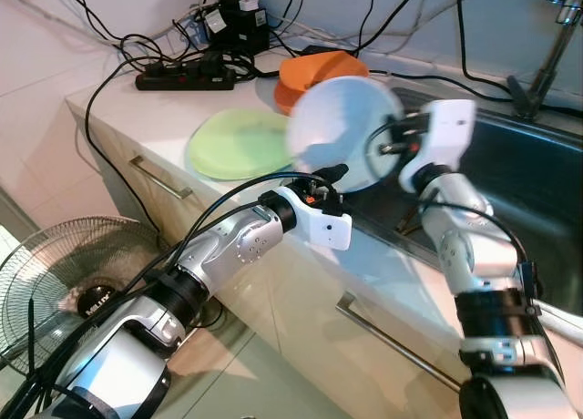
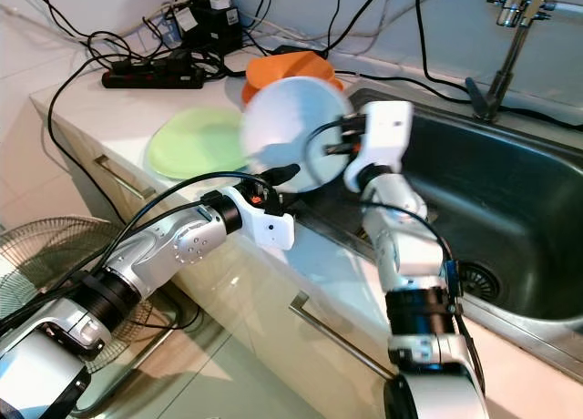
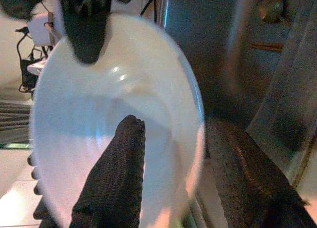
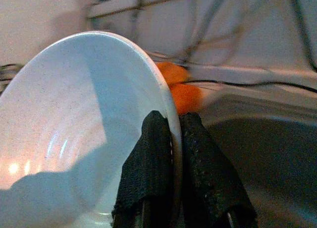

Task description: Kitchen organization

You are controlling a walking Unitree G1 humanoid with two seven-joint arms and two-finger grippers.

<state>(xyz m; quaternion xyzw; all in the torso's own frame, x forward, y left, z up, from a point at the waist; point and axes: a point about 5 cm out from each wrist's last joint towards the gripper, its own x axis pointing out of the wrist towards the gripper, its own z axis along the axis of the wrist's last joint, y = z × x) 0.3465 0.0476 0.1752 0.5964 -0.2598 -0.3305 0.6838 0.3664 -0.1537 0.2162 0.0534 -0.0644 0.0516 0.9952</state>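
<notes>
At the far left I note a floor fan (image 1: 64, 273) standing on the floor below the desk (image 1: 137, 118). On the desk, at the far side, lies a black power strip (image 1: 185, 76) with cables. To its right and nearer rests a light green plate (image 1: 239, 144), flat on the desk, and beyond it an orange dish (image 1: 314, 76), beside the sink's far left corner.

My left pincer (image 3: 178, 158) reaches in from the near left, fingers spread, one finger (image 3: 116, 173) over the inside of the white bowl (image 1: 342, 132) and the other outside its rim; I cannot tell whether either touches it.

The white bowl is held up on edge, off the desk, above the left rim of the steel sink (image 1: 528, 173). My right pincer (image 4: 176, 153) is clamped on the bowl's rim, one finger (image 4: 148, 173) inside and one outside.

At the far right stands the faucet (image 1: 556, 36), behind the sink.
</notes>
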